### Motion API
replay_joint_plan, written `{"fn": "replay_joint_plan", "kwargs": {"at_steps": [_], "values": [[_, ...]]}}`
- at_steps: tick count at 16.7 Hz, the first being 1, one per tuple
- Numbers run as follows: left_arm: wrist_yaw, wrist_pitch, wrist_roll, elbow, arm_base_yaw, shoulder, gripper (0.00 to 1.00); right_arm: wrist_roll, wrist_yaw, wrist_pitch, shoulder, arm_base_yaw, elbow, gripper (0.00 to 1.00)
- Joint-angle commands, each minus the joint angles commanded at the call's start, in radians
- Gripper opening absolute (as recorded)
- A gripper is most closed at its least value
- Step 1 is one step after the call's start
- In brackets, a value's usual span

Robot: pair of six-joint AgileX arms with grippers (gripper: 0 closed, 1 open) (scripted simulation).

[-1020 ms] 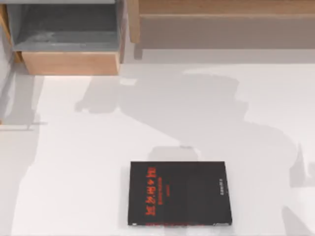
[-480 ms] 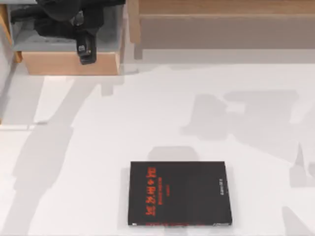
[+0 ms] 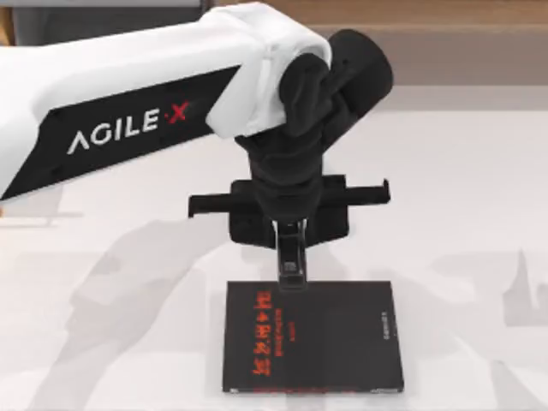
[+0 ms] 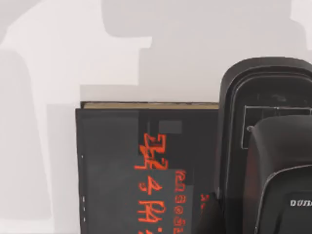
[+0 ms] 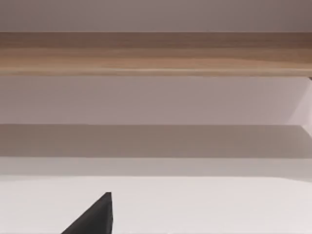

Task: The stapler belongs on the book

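Note:
The black book [image 3: 342, 342] with red-orange characters lies flat near the table's front, a little right of centre. My left gripper [image 3: 289, 224] hangs just above the book's far edge, shut on the black stapler [image 3: 289, 261], which points down toward the cover. In the left wrist view the stapler [image 4: 273, 161] looms close beside the book [image 4: 122, 161], over the cover near one edge. A black part of my right gripper [image 5: 95, 219] shows low in the right wrist view; that arm is parked facing the back of the table.
A long wooden shelf [image 3: 445, 26] runs along the back right, seen also as a wooden ledge [image 5: 156, 53]. The white table [image 3: 479, 214] lies bare to the right and left of the book. My left arm's white link [image 3: 128, 94] covers the back left.
My left arm has swung from the open drawer at the back left to the middle of the table, carrying the stapler to just above the book's far edge. The book has not moved.

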Motion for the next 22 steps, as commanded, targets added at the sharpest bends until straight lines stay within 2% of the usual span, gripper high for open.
{"fn": "replay_joint_plan", "kwargs": {"at_steps": [3, 5, 11, 16, 20, 22], "values": [[-0.023, 0.020, -0.098, -0.063, -0.108, 0.018, 0.00, 0.000, 0.000, 0.000, 0.000, 0.000, 0.000, 1.00], [-0.029, 0.027, -0.126, -0.083, -0.140, 0.020, 0.00, 0.000, 0.000, 0.000, 0.000, 0.000, 0.000, 1.00], [-0.028, 0.029, -0.125, -0.087, -0.138, 0.019, 0.00, 0.000, 0.000, 0.000, 0.000, 0.000, 0.000, 1.00], [-0.029, 0.132, -0.121, -0.153, -0.136, 0.054, 0.00, 0.000, 0.000, 0.000, 0.000, 0.000, 0.000, 1.00], [-0.029, 0.135, -0.121, -0.155, -0.136, 0.056, 0.00, 0.000, 0.000, 0.000, 0.000, 0.000, 0.000, 1.00], [-0.029, 0.135, -0.121, -0.155, -0.136, 0.056, 0.15, 0.000, 0.000, 0.000, 0.000, 0.000, 0.000, 1.00]]}}
